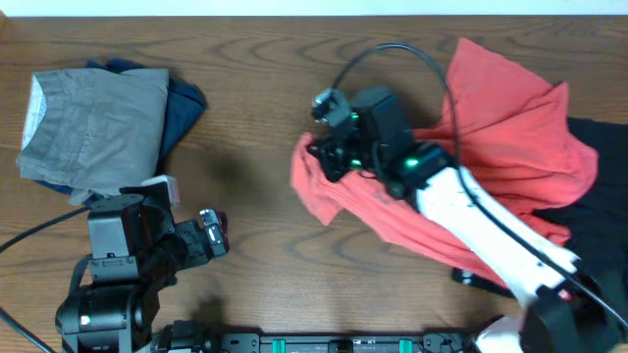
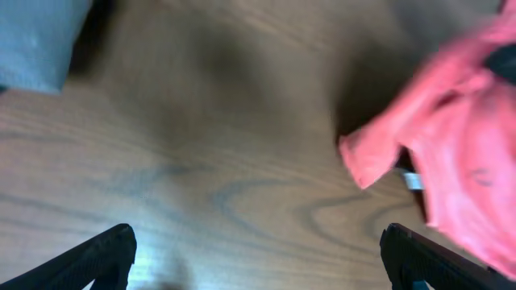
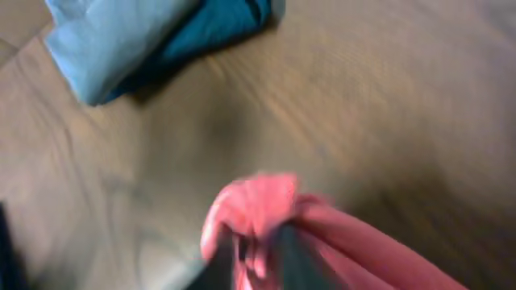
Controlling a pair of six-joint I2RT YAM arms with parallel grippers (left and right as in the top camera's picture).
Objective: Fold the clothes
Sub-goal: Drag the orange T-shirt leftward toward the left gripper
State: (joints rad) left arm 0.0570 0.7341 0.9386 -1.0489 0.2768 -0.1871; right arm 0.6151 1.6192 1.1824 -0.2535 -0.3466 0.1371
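The coral-red T-shirt (image 1: 510, 127) lies crumpled on the right half of the wooden table, one edge drawn out to the left. My right gripper (image 1: 319, 159) is at that left edge, shut on a bunch of the red fabric. In the blurred right wrist view the shirt (image 3: 258, 205) is pinched between the dark fingers of the right gripper (image 3: 260, 259). My left gripper (image 1: 211, 233) hovers well above the table at the front left, open and holding nothing. In the left wrist view its two black fingers (image 2: 105, 258) stand wide apart over bare wood, and the shirt (image 2: 459, 145) is off to the right.
A folded grey garment (image 1: 93, 127) lies on a navy one (image 1: 182, 103) at the back left, also seen in the right wrist view (image 3: 121, 40). A black garment (image 1: 603, 196) lies under the shirt at the right edge. A black cable (image 1: 392, 54) arcs over the right arm.
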